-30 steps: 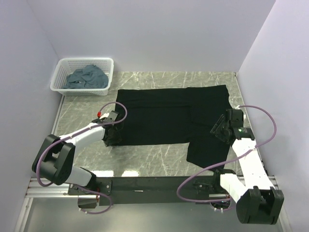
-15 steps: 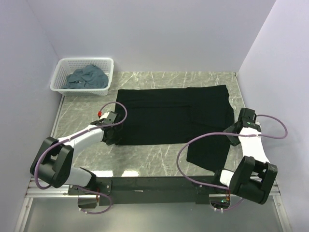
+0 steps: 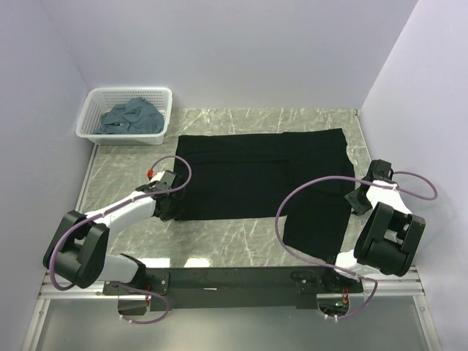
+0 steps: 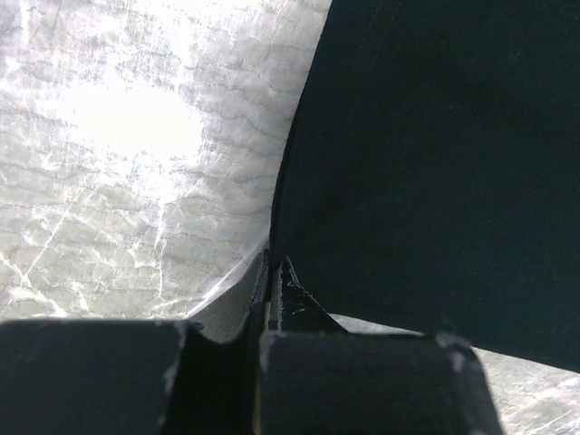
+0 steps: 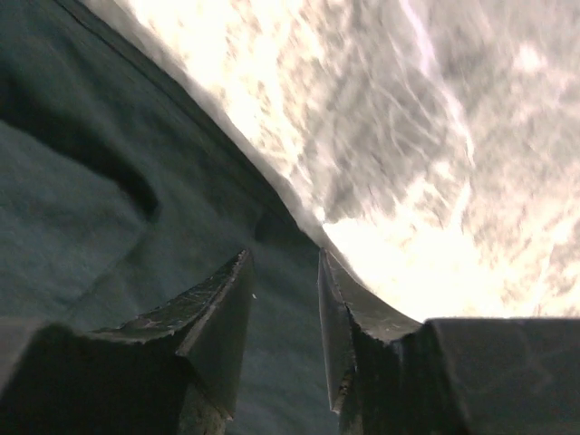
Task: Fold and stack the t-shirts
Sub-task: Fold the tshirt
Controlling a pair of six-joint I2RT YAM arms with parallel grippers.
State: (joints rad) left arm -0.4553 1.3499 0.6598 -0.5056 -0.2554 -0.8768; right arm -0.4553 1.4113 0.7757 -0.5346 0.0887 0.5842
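Nearest you, your left gripper (image 3: 167, 207) is down on the desk (image 3: 124, 164) at the near left corner of the black t-shirt (image 3: 256, 175). In the left wrist view its fingers are pressed together with no gap, pinching the shirt's edge right at the tips (image 4: 272, 272). The dark cloth (image 4: 435, 136) runs off to the right and bare marble (image 4: 118, 136) lies to the left.

Your right gripper (image 3: 356, 199) sits at the shirt's right edge. Its wrist view shows the jaws standing apart with a clear gap (image 5: 283, 258), cloth (image 5: 91, 199) beneath and between them and the hem line just beside the right finger; nothing is clamped there.

The black t-shirt lies spread flat across the middle of the desk, with a flap reaching toward the near right.

Farthest back, at the left rear corner, the white basket (image 3: 130, 90) holds the crumpled blue-grey t-shirts (image 3: 131, 117).
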